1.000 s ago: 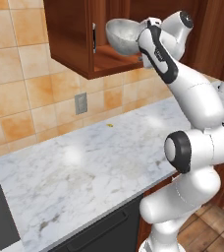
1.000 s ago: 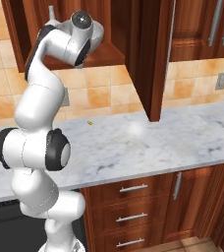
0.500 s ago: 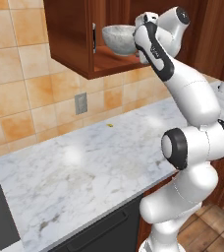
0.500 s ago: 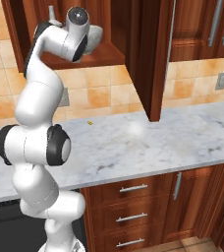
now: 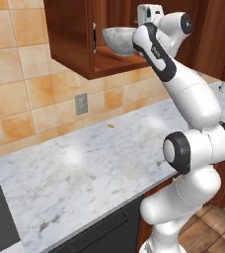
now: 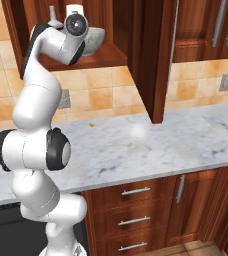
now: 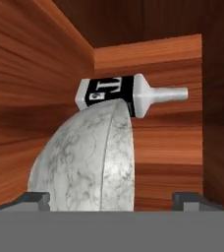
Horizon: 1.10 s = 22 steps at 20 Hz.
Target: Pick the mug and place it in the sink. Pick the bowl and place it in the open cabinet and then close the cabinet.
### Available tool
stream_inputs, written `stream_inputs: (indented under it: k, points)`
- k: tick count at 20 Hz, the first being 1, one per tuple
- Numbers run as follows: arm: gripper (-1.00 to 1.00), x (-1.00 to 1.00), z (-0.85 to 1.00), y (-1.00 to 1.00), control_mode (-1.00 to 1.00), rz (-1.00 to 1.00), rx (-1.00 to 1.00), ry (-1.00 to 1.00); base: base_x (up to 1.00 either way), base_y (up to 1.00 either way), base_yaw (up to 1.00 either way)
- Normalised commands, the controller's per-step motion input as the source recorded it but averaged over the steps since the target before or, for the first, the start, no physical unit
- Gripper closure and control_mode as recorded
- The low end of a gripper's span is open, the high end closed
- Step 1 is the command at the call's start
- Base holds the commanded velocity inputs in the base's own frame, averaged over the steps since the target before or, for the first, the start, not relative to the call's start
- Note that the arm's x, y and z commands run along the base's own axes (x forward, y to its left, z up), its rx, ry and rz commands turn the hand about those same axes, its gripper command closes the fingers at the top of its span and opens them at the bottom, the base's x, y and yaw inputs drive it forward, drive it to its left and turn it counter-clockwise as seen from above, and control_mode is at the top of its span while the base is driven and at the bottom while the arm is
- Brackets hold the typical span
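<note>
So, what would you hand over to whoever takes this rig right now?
Gripper: open, reaching into the cabinet, fingers either side of the bowl, not clamped.
Bowl: on the cabinet shelf, a white bottle with a black label behind it.
Cabinet door: open.
Done: bowl appears placed.
Left: back the hand out, then close the door. The mug and sink can't be checked from these pictures, so verify that step.
</note>
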Motion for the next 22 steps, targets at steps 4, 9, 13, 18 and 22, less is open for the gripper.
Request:
stream_inputs:
  k: [4, 9, 13, 18, 22]
  points:
    - [-1.00, -0.54, 0.26, 0.00, -1.00, 0.00, 0.00, -0.37, 0.00, 0.00, 0.00]
    - [-1.00, -0.87, 0.34, -0.22, -1.00, -0.17, 0.13, -0.06, 0.00, 0.00, 0.00]
    - [-1.00, -0.78, 0.33, -0.43, -1.00, -0.15, 0.22, 0.15, 0.00, 0.00, 0.00]
    - [-1.00, -0.44, 0.10, -0.16, -1.00, 0.02, 0.00, 0.21, 0.00, 0.00, 0.00]
    - [-1.00, -0.95, 0.28, -0.27, -1.00, 0.00, 0.08, 0.27, 0.00, 0.00, 0.00]
